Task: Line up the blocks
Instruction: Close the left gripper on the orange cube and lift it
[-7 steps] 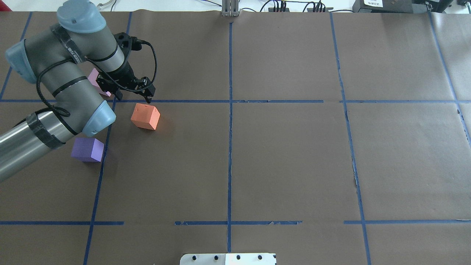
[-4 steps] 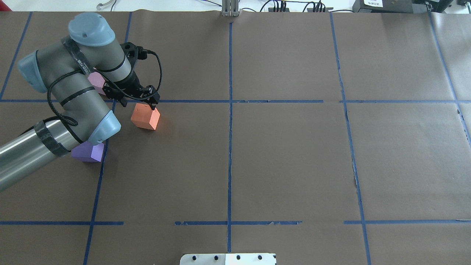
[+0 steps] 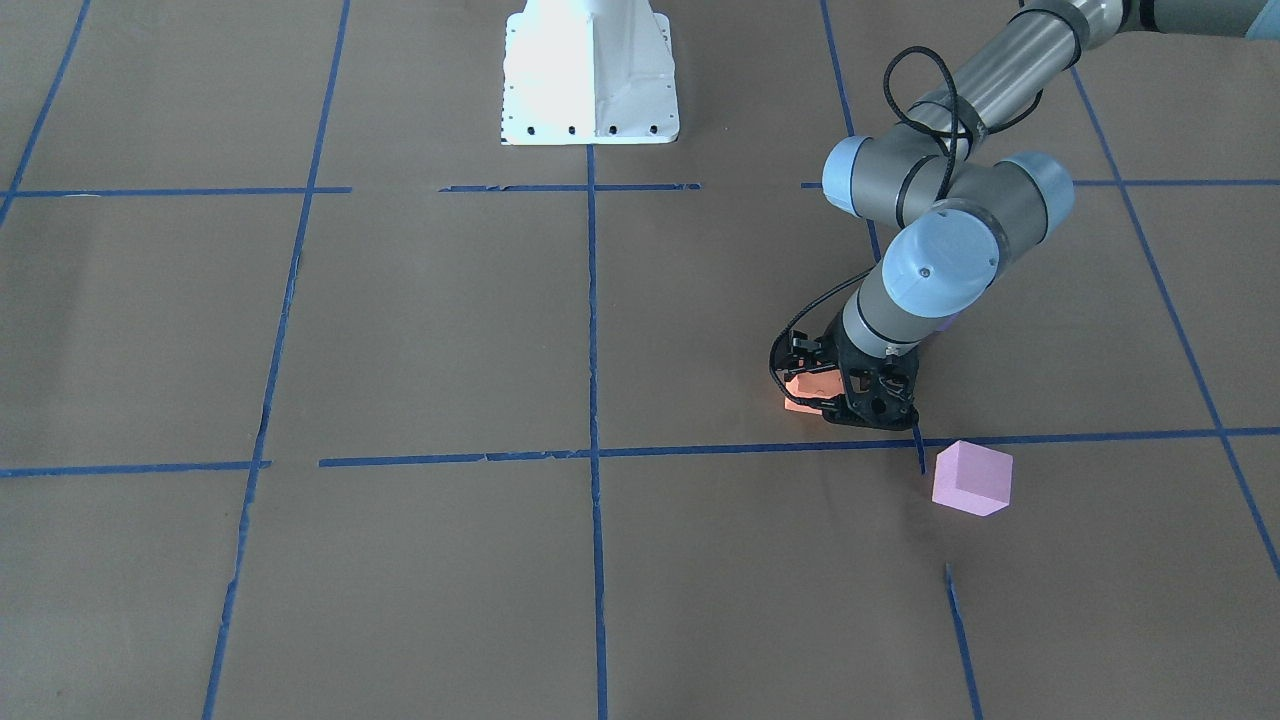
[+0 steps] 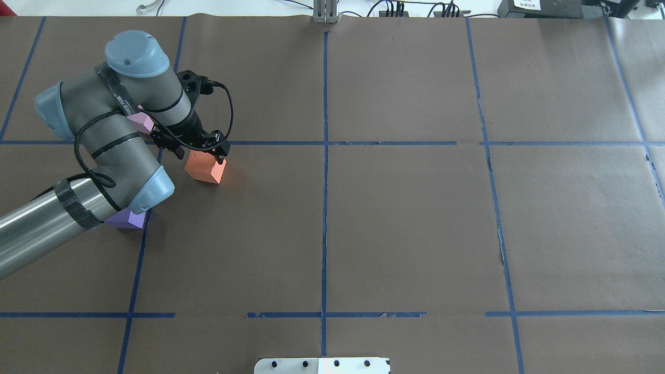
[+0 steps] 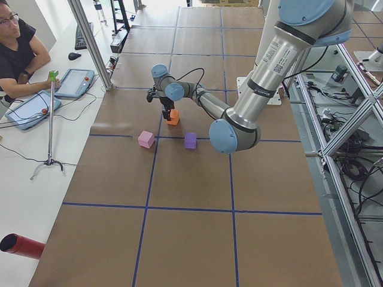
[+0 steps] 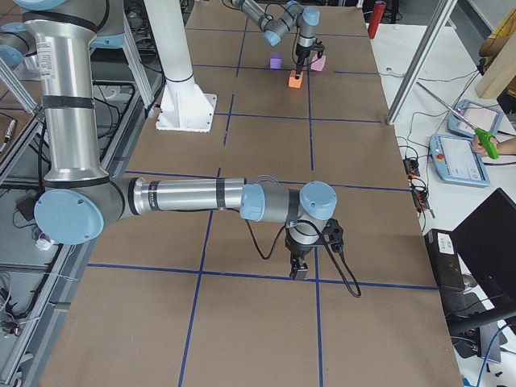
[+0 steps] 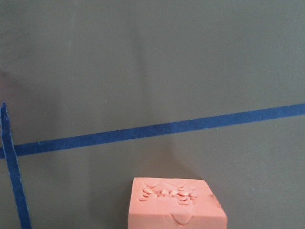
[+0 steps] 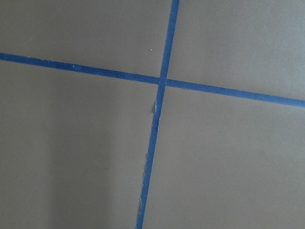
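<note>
Since the earlier overhead frames, the left arm [image 4: 98, 150] has moved only a little. Its left gripper [image 4: 200, 152] has come down from the far tape line [image 4: 395, 143] onto the orange block [image 4: 207, 170], which has not shifted.

- **Left gripper:** the fingers stand apart, one on each side of the orange block. Whether they touch it cannot be told.
- **Orange block:** it rests on the brown table [image 4: 415, 234], in the left part and nearer the far edge than the near edge. It sits just on the near side of the far tape line. The left wrist view shows its embossed top face at the bottom of the frame.
- **Pink block [image 3: 971, 478]:** it lies beyond that line, toward the far left corner, apart from the orange block.
- **Violet block [image 5: 190, 140]:** it lies toward the near edge from the orange block, closer to the left edge. In the overhead view the arm's elbow hides most of it.
- **Right gripper [image 6: 299, 272]:** it hangs toward the table's right edge, over a crossing of tape lines. Whether its fingers are apart or together cannot be told.
</note>
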You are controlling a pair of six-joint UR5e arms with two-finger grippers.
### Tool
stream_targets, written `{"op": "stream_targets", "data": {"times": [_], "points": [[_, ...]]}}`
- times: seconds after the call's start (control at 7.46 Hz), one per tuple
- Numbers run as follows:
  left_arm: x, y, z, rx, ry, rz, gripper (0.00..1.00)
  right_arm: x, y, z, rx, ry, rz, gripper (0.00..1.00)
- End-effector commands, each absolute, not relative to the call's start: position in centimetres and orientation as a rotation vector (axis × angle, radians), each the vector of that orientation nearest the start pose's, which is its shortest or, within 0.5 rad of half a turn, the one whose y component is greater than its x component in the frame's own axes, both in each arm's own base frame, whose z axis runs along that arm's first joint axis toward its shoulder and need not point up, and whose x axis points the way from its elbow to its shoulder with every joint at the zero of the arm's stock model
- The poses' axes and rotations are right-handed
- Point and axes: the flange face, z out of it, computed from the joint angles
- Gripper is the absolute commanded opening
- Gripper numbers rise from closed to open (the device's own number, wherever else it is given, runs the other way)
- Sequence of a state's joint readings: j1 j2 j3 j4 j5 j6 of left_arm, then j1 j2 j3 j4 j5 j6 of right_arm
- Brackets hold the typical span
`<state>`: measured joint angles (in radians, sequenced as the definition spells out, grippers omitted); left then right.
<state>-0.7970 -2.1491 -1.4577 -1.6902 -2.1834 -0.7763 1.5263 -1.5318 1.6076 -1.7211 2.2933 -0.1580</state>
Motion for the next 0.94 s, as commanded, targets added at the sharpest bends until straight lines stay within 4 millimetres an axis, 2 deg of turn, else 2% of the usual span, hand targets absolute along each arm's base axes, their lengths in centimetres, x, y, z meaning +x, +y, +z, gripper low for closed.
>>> {"op": "stream_targets", "data": {"times": [0.0, 0.27, 0.4, 0.54, 0.67, 0.8], "points": [[45.0, -56.3, 36.9, -0.013, 0.822, 0.182, 1.0, 4.5, -50.4, 64.0, -0.031, -0.726, -0.166, 1.0], [45.1, -56.4, 37.8, -0.005, 0.828, 0.185, 0.97, 4.5, -50.4, 64.0, -0.031, -0.726, -0.166, 1.0], [44.9, -56.4, 38.0, 0.0, 0.832, 0.186, 0.73, 4.5, -50.4, 64.0, -0.031, -0.726, -0.166, 1.0], [44.8, -56.5, 37.8, 0.003, 0.834, 0.185, 0.35, 4.5, -50.4, 64.0, -0.031, -0.726, -0.166, 1.0], [44.3, -56.7, 37.7, 0.009, 0.837, 0.178, 0.15, 4.5, -50.4, 64.0, -0.031, -0.726, -0.166, 1.0], [40.5, -58.8, 36.4, 0.042, 0.849, 0.136, 0.0, 4.5, -50.4, 64.0, -0.031, -0.726, -0.166, 1.0]]}}
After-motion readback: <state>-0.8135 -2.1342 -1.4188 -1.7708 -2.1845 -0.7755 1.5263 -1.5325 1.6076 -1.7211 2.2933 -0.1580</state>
